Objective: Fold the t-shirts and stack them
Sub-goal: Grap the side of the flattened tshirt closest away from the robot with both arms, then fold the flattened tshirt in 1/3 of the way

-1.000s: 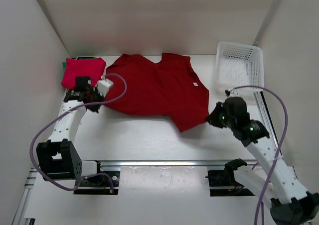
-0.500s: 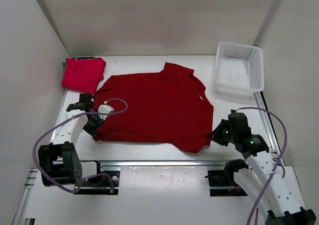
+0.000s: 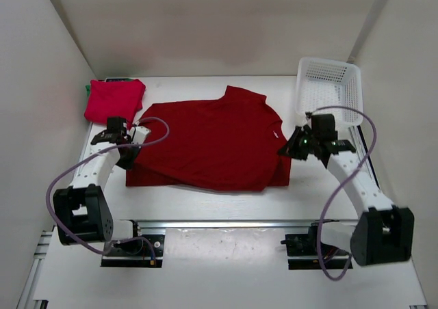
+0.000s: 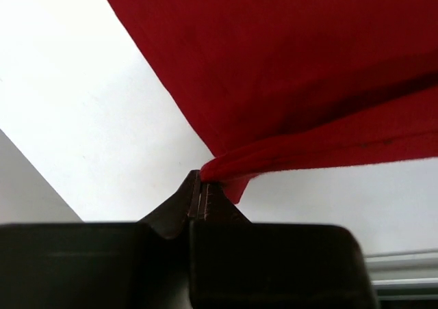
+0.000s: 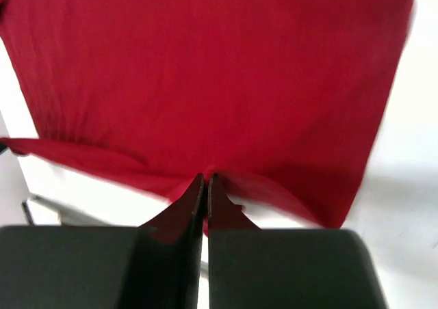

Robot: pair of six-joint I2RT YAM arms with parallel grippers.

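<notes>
The left gripper (image 3: 130, 156) and right gripper (image 3: 288, 147) each pinch tight one side edge of the red t-shirt (image 3: 212, 145), spread on the table (image 3: 205, 201), its width running between them.

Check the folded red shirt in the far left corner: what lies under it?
A sliver of green cloth pokes out at the left edge of the folded red shirt and seems to lie beneath it. The rest is covered, so its extent and whether it is folded cannot be seen.
</notes>
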